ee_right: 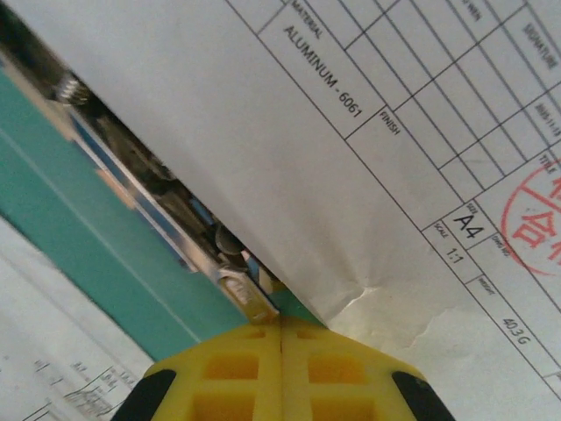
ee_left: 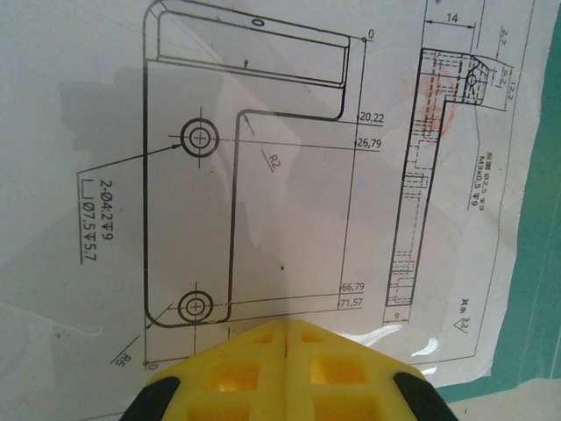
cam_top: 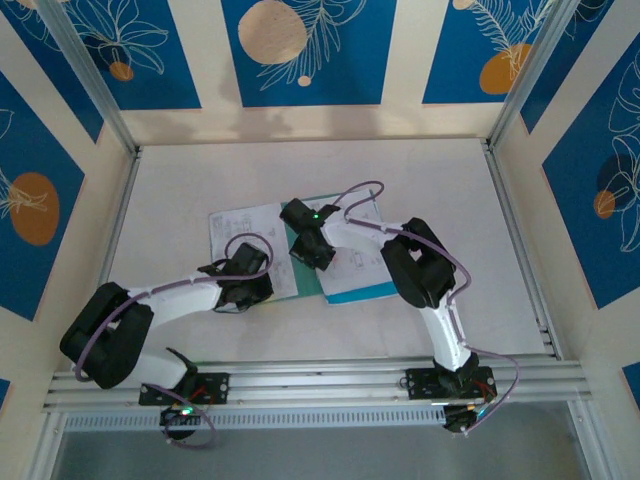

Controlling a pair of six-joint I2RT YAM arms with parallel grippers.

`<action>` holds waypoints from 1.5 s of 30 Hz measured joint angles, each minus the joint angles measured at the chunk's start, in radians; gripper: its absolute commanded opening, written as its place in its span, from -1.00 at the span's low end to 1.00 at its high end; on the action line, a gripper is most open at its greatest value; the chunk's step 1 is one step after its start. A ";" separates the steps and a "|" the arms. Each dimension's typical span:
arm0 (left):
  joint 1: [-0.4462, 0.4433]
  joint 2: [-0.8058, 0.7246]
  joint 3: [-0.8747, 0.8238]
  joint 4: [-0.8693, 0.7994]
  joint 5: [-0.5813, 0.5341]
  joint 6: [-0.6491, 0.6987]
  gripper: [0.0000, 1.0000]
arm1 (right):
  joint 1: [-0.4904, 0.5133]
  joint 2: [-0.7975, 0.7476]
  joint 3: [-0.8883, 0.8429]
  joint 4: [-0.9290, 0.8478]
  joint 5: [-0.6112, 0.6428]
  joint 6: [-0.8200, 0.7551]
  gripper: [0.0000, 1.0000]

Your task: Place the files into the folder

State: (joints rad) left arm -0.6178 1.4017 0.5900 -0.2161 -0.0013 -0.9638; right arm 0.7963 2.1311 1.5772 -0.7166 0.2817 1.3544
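The files lie spread across the table: a white sheet with a bracket drawing [ee_left: 289, 175] [cam_top: 238, 228] and another white sheet with a title block [ee_right: 394, 140]. The teal folder [cam_top: 322, 284] [ee_left: 543, 263] [ee_right: 79, 219] lies open under them, a light blue edge [cam_top: 365, 293] showing at its near side. My left gripper [ee_left: 285, 324] [cam_top: 246, 284] is shut, its tips pressing on the drawing sheet. At the folder's spine my right gripper [ee_right: 280, 321] [cam_top: 314, 252] is also shut, its tips against the metal clip [ee_right: 247, 296], beside the lifted edge of the title-block sheet.
The white tabletop [cam_top: 420, 180] is bounded by aluminium rails [cam_top: 520, 240] and blue patterned walls. Both arm bases sit on the near rail [cam_top: 320, 380]. Purple cables loop over the arms.
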 measured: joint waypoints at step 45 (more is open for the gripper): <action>-0.001 -0.006 -0.012 0.018 -0.029 -0.026 -1.00 | 0.066 -0.105 0.104 -0.127 0.185 0.041 -1.00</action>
State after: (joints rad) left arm -0.6186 1.3952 0.5777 -0.1986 -0.0307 -0.9894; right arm 0.8619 2.0258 1.6814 -0.8433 0.4664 1.3956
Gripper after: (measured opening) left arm 0.040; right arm 0.065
